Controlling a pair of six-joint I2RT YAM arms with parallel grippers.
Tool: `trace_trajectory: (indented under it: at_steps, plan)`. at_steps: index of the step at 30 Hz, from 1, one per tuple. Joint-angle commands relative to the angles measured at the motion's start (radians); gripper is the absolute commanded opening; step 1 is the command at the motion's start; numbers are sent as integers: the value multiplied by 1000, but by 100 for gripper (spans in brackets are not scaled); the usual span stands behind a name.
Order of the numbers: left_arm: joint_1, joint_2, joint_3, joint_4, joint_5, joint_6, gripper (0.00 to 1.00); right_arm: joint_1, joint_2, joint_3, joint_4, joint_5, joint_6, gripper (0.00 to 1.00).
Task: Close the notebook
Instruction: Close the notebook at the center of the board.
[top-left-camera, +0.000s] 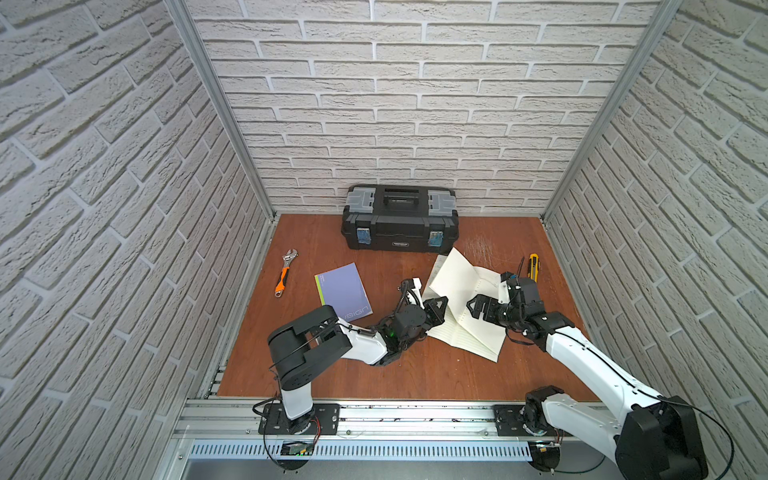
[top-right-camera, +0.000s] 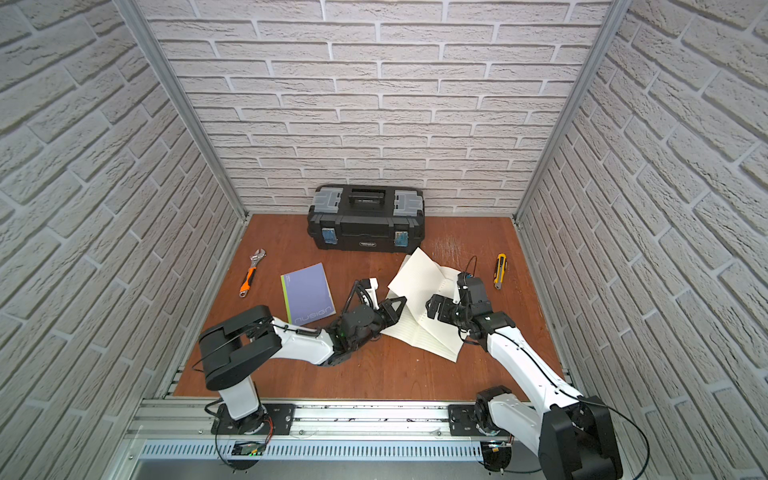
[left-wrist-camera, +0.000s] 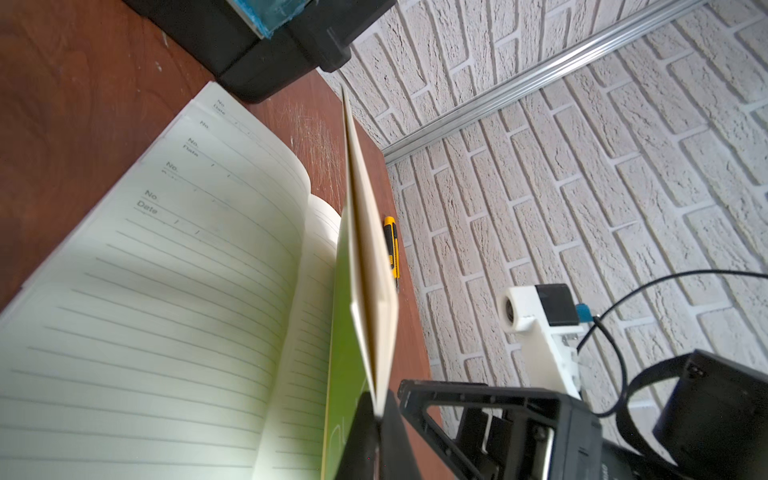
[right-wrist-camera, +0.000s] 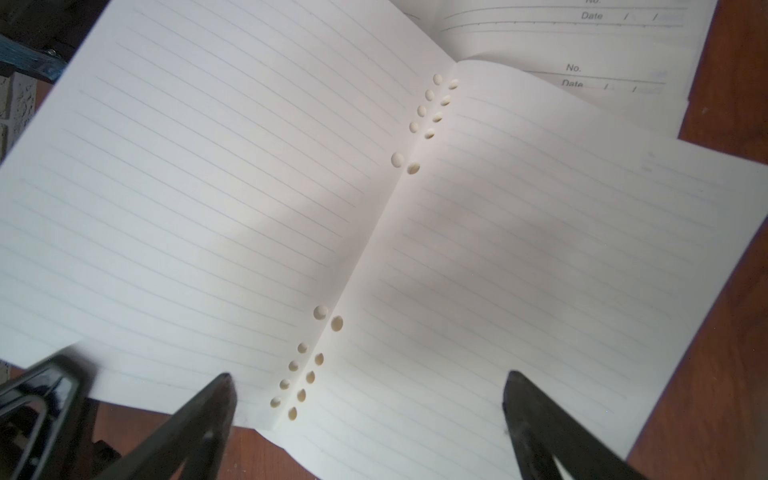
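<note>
Pinches raised leaf of cream lined paper notebook (top-left-camera: 455, 278), right of centre on brown wooden bench (top-left-camera: 374, 374), in clenched left tool (left-wrist-camera: 377, 411), with right tool (right-wrist-camera: 369, 376) spread over spine. Risks thin leaf slipping, or closing onto right tool.

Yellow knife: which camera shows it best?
The top right view: the yellow knife lies fully visible. The left wrist view shows it partly behind the lifted notebook cover; the right wrist view misses it.
</note>
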Motion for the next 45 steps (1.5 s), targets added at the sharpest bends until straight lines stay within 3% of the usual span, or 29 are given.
trace_trajectory:
  at_steps: [1, 21, 28, 36, 45]
  plan:
    - [-7, -50, 28, -52, -22, 109, 0, -3, -21, 0, 4, 4, -10, 100]
    - [-26, -339, -22, -356, -233, 391, 0, -3, 32, -6, 53, -27, 4, 100]
    - [-32, -450, -76, -435, -337, 430, 0, -3, 52, -11, 88, -56, 15, 100]
    - [-45, -637, -163, -572, -521, 445, 0, 6, 103, -12, 210, -193, 39, 100]
    - [-108, -733, -199, -746, -768, 369, 0, 167, 224, 90, 303, -202, 86, 100]
